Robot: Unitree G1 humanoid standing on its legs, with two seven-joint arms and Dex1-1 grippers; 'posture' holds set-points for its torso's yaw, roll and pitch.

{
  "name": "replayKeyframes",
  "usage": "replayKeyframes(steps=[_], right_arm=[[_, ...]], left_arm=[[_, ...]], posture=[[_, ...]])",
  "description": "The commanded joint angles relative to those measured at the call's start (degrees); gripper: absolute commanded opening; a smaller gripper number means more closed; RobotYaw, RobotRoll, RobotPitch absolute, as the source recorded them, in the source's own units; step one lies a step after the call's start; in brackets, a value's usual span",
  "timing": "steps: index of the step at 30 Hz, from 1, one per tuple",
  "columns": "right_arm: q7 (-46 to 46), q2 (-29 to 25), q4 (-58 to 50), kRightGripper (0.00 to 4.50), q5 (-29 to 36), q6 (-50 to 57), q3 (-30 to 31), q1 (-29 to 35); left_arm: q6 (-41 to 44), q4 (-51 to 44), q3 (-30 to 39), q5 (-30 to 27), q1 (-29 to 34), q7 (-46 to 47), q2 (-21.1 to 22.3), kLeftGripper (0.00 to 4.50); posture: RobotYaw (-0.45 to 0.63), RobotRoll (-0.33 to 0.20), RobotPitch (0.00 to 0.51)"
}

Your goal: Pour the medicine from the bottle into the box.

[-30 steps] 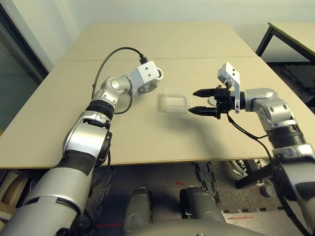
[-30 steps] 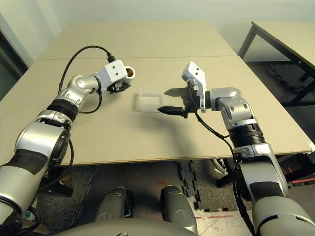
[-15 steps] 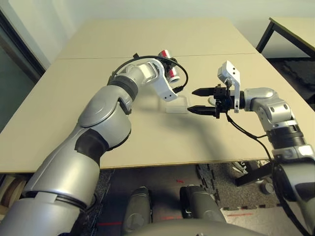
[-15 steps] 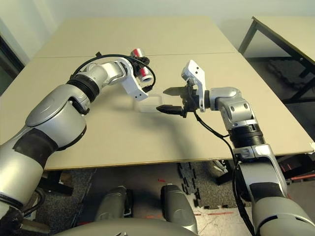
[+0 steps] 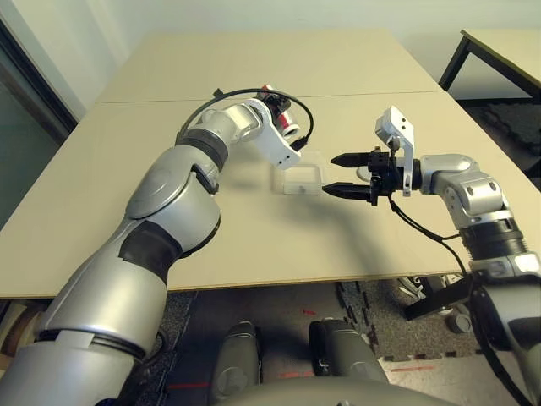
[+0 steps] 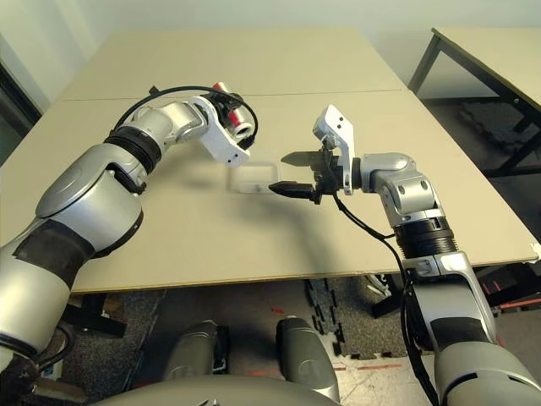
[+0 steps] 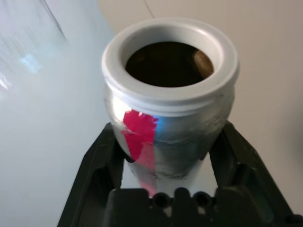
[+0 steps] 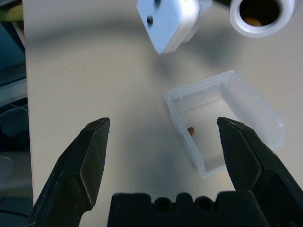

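The box lies near the middle of the tan table, its open top up and bare tabletop on every side; a small brownish pill rests on its floor. At about ten o'clock from the box, raised above the table, the left gripper is clamped on the bottle, its black fingers pressed against the silver body on both sides of the red mark. The bottle's white-rimmed mouth is uncapped, and a pale brown piece sits inside against the wall. From the right wrist view the mouth hangs beyond the box's far corner, not over it. At three o'clock from the box the right gripper hovers level, its fingers spread wide with nothing between them and its tips just beside the box's near edge, apart from it. The table's front edge at six o'clock is well away from the box. A second table stands off at two o'clock, well apart.
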Motion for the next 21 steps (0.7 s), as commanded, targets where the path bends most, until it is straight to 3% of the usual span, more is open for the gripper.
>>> replayKeyframes(steps=[1, 6, 12, 21], right_arm=[[0.2, -0.1, 1.8, 4.50, 0.1, -0.9, -0.1, -0.8], [-0.7, 0.3, 5.0, 4.50, 0.3, -1.9, -1.3, -1.9], [-0.6, 0.4, 7.2, 4.50, 0.0, -3.3, -1.2, -2.8], [-1.1, 0.5, 8.2, 4.50, -0.2, -4.3, -1.4, -3.5]], left_arm=[[2.1, -0.8, 11.1, -12.5, 3.0, -10.7, -0.1, 2.79], [6.0, -2.9, 23.0, -24.6, 7.8, -19.6, 0.6, 2.79], [10.2, -5.8, 33.7, -35.3, 12.9, -20.8, 2.4, 2.79], [13.3, -10.9, 41.8, -43.5, 20.9, -16.9, 4.7, 2.79]], posture=[[-0.06, 0.000, 0.030], [-0.05, 0.000, 0.031], [-0.04, 0.000, 0.034], [-0.04, 0.000, 0.033]])
